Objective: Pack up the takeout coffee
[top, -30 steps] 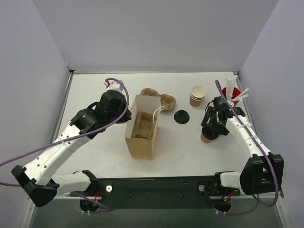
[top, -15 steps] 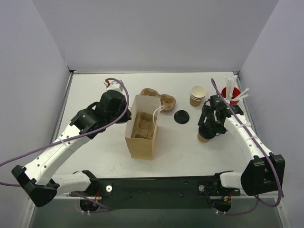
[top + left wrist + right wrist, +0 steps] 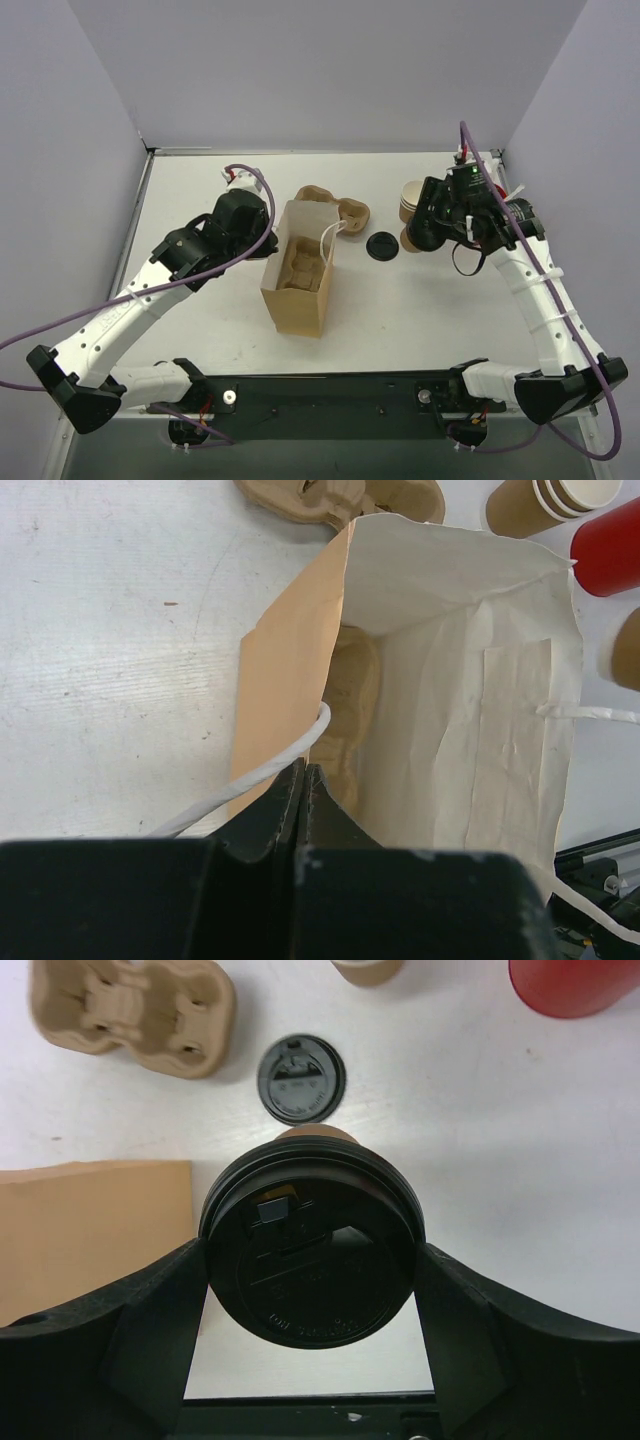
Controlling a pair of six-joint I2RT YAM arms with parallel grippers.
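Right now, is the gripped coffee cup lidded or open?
Lidded: a black lid caps the takeout coffee in the right gripper.

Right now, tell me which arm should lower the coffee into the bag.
Right. The right gripper clamps the lidded takeout coffee in the air, and the brown paper bag stands open nearby. The left gripper is shut on the bag's rim by the handle, apparently steadying it, so it is not free.

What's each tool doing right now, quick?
Left tool: closed, pinching the paper bag at its rim.
Right tool: closed around the lidded takeout coffee.
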